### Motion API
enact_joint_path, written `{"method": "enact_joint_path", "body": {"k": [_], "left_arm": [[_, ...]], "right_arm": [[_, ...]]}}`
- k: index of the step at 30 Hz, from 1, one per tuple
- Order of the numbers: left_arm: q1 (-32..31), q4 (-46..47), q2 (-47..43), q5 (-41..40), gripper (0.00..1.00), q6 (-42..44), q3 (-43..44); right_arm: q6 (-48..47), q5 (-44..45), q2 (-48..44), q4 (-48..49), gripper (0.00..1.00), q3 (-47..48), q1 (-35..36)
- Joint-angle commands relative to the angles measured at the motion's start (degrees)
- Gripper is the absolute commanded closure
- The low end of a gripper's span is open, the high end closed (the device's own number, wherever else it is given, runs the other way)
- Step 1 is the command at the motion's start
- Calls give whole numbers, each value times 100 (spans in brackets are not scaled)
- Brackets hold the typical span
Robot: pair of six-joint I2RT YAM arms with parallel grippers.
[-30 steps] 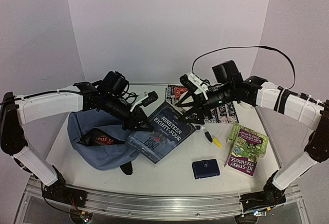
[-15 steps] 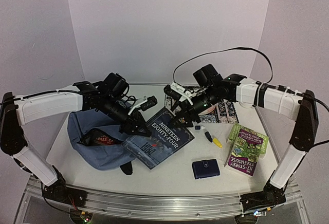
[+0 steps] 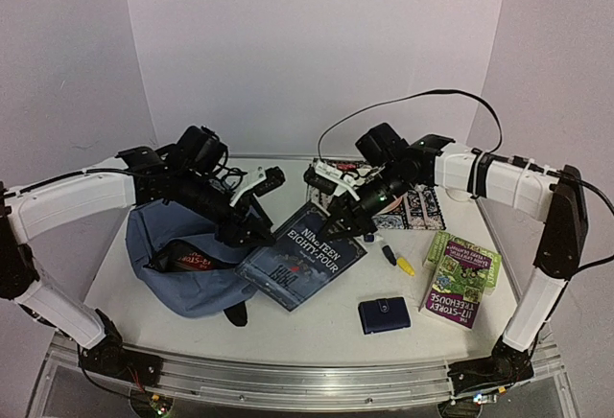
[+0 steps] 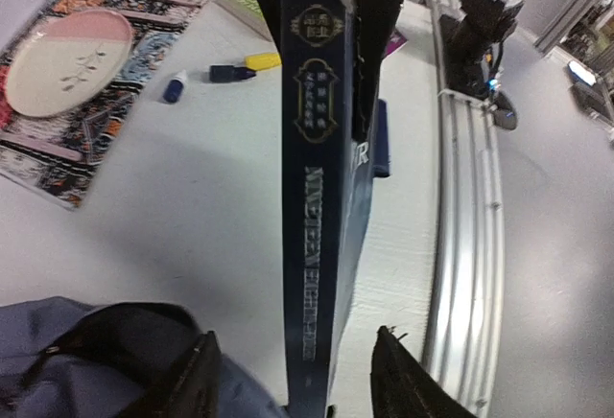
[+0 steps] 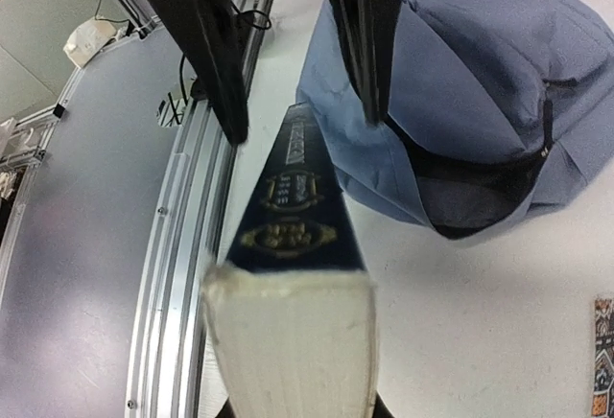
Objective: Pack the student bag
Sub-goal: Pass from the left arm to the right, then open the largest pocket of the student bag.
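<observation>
Two arms meet over a navy book (image 3: 305, 257) at the middle of the counter. By the left edge slumps the student bag (image 3: 182, 279), slate-blue, its black zip mouth gaping. The left gripper (image 3: 254, 234) straddles the book's bag-side end, fingers (image 4: 203, 380) spread and clear of the spine. At the opposite end the right gripper (image 3: 347, 225) appears to pinch the book, though its own camera barely shows its tips. A dark wallet (image 3: 384, 315) lies near the front edge, a green book (image 3: 460, 279) by the right edge.
</observation>
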Motion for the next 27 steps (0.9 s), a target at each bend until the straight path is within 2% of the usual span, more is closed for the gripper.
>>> {"method": "enact_joint_path", "body": {"k": [1,6,11,17,21,27], "left_arm": [[25,-117,-632,-1582,39,98,142],[18,-456,-646,-2848,26,184,-119],[-152,-848,-503,-4030,23,387,-385],[-604,-1279,-445,-5116,20,625,-668],[-991,-1462,-393,-5603,19,726,-862],[-1174,-1519,-158,-5959,18,932,-1066]], "right_arm": [[389,282,-485,-77,100,-41,-223],[996,953,-902,223,100,-438,-464],[1543,1478,-1320,579,100,-805,-527],[2076,1462,-1775,1282,100,-1421,-528],[2234,1444,-1877,1567,100,-1618,-527],[2344,1403,-1838,1755,100,-1713,-527]]}}
